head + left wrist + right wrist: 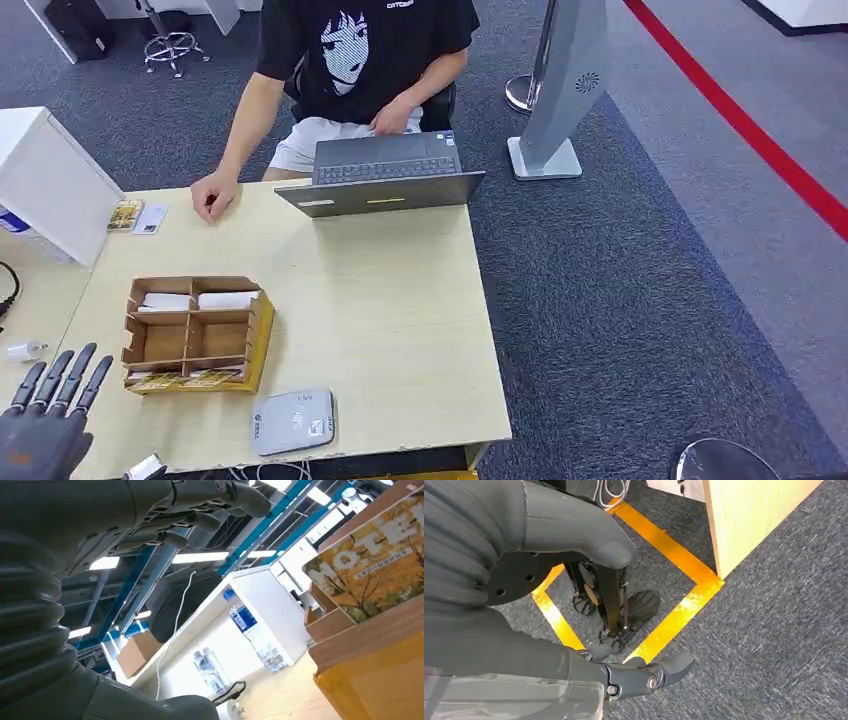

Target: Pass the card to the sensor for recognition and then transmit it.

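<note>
A brown cardboard organizer (195,330) stands on the left part of the table, with yellow-printed cards (180,378) lying in its near compartment. One of these cards (370,565), printed with autumn trees, shows close up in the left wrist view above the organizer's yellow wall (380,685). The grey card sensor (292,421) lies flat near the table's front edge, right of the organizer. My left hand (50,410) hovers left of the organizer, fingers (200,510) spread and holding nothing. My right hand (564,530) hangs over the carpet beside the table, thumb and fingers (649,672) apart, holding nothing.
A person sits across the table behind an open laptop (385,175), one hand (212,195) resting on the tabletop. Two loose cards (135,215) lie beside a white box (50,180) at the far left. Yellow floor tape (674,620) runs by the table's side panel (749,515).
</note>
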### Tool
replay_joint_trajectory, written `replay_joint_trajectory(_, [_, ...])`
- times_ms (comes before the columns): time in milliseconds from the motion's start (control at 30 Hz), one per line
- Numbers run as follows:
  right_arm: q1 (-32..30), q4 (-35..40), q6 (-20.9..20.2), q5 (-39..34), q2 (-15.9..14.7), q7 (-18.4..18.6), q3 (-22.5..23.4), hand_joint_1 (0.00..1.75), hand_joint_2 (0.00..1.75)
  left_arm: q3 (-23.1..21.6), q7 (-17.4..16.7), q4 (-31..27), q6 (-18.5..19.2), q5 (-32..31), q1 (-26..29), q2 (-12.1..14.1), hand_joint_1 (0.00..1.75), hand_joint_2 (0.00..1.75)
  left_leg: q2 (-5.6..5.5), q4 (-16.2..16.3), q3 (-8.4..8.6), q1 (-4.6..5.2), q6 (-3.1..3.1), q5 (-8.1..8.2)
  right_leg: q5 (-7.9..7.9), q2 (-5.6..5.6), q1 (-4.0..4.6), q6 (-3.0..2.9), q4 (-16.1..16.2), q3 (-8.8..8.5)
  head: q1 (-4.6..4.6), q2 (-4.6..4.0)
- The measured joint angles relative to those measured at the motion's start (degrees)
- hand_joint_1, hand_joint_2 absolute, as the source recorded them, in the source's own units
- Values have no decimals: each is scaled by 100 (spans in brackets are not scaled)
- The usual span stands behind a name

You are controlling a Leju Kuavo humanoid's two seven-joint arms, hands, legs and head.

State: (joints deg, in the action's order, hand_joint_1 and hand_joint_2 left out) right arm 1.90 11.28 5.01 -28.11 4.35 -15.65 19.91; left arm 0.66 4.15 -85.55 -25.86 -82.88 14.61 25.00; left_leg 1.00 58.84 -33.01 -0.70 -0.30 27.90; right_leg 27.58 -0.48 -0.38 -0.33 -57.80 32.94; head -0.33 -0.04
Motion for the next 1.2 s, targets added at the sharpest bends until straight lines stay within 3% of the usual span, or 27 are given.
replay_joint_trajectory(267, [2,0,0,11,7,0,-2,0,175,85,0,219,-31,-75,-48,-39,0,175,0,0,0,0,0,0,0,0,-1,0,1,0,0,0])
replay_joint_trajectory(567, [5,0,13,105,17,4,-2,0,175,109,-225,498,-540,-219,-186,-79,0,175,0,0,2,-1,0,0,0,0,0,0,0,0,0,0])
replay_joint_trajectory(967, [17,0,15,175,22,7,-2,0,175,-405,-612,940,-848,-221,-742,-175,0,175,-1,2,4,1,1,-1,-2,0,-1,0,1,0,0,0])
replay_joint_trajectory(1200, [32,0,22,223,31,46,-2,0,175,-494,-485,1130,-848,-221,-1061,-446,0,175,1,2,4,1,1,-1,-2,1,-1,0,1,0,0,0])
